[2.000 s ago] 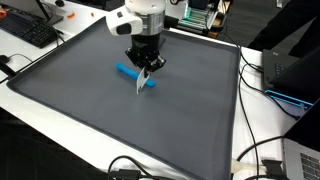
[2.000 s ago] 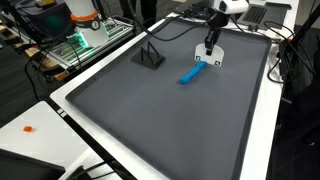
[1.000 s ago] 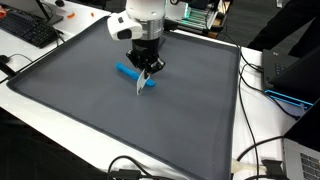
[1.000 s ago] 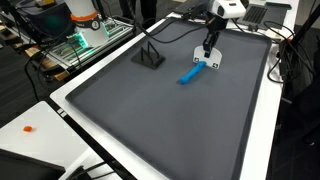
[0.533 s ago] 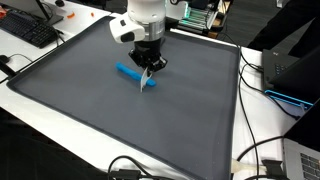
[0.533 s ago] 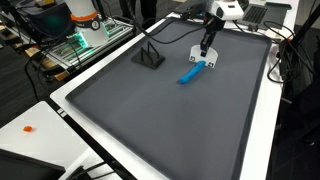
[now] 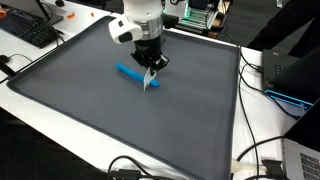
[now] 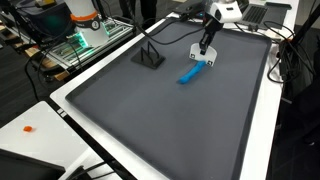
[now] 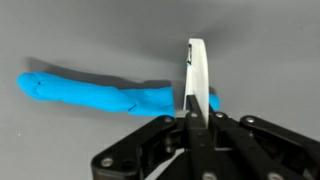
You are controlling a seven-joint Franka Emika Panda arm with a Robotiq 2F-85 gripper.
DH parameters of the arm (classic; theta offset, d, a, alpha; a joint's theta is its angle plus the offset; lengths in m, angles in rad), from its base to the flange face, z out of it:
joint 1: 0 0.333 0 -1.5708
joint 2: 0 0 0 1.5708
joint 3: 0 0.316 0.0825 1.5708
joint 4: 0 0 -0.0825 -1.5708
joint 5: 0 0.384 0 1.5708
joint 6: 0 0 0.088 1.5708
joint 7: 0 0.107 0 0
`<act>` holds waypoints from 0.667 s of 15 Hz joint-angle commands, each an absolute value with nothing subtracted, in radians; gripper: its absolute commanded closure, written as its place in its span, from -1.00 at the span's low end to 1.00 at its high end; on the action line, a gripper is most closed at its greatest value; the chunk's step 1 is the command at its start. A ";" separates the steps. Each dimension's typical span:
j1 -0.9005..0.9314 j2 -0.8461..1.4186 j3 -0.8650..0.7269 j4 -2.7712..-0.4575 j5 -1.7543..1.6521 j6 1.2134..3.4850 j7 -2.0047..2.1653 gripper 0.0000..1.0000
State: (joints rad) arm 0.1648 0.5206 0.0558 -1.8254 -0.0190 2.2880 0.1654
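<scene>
The arm points straight down, end effector (image 7: 151, 67) clenched on an upright white strip (image 9: 196, 70) down through the blue stick (image 9: 100, 92).

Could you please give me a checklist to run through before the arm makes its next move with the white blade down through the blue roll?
1. Grip: gripper shut on the white blade, which sits edge-on between the fingers in the wrist view: ok.
2. Blade down through the blue roll, near one end: ok.
3. Blade touching the roll: ok.
4. Roll lying flat on the grey mat: ok.
5. Black stand well apart from the gripper: ok.
</scene>
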 commanded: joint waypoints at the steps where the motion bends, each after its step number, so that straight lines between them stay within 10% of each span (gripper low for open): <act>1: 0.148 0.512 0.074 -1.838 0.021 2.270 0.142 0.98; 10: 0.158 0.466 0.050 -1.828 -0.029 2.267 0.153 0.98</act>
State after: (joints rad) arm 0.1606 0.4965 0.0563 -1.8185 -0.0129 2.2864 0.1580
